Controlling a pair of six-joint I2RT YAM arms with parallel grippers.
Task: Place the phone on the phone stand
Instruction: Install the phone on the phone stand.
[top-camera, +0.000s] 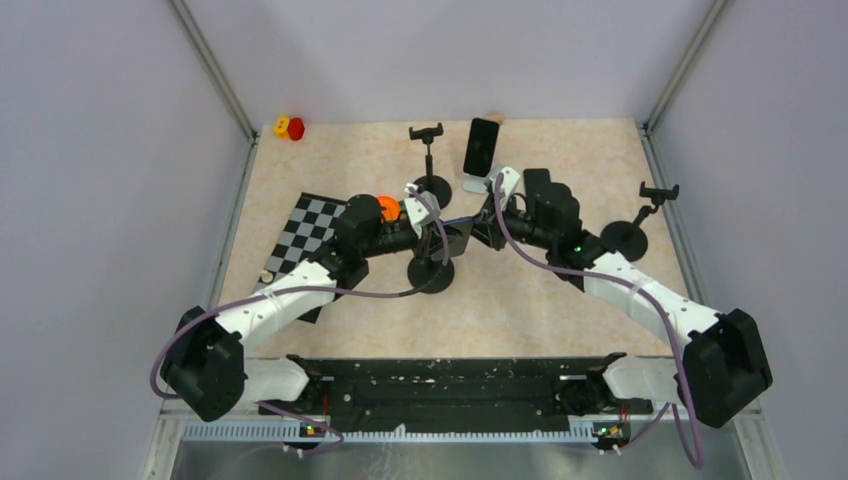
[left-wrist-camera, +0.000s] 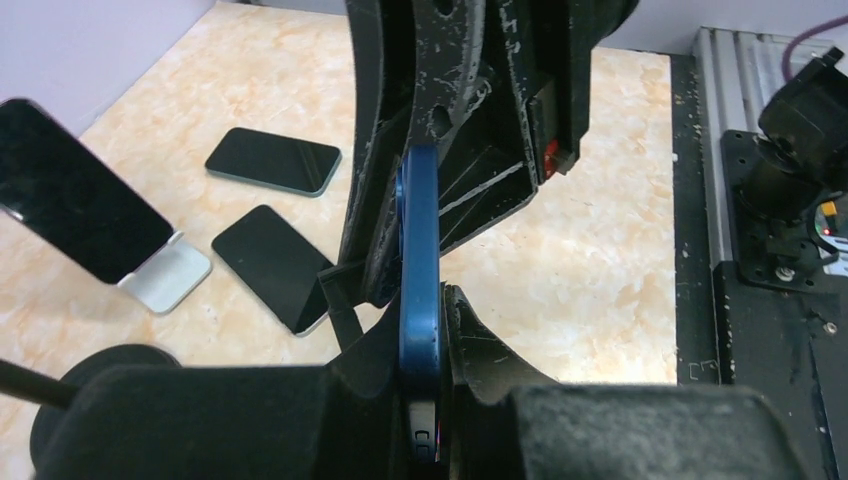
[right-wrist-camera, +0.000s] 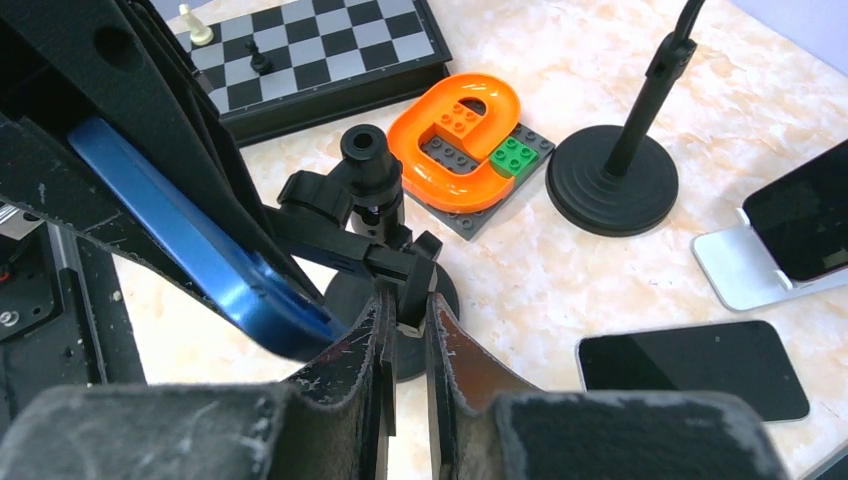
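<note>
The slim blue phone (left-wrist-camera: 418, 220) is pinched edge-on in the closed left tool (left-wrist-camera: 428, 330) at the centre of the left wrist frame. The right tool (right-wrist-camera: 405, 305) is shut on the clamp of the black round-based phone stand (right-wrist-camera: 365, 160). The phone is best lowered squarely into that clamp and released only once seated.

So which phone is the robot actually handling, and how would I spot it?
Start at the middle of the table, at the black round-based stand nearest the robot. Beside its top clamp the left tool grips a phone. It is the only blue one and the only one off the table; the other phones show black screens, lying flat or leaning on a white rest.
</note>
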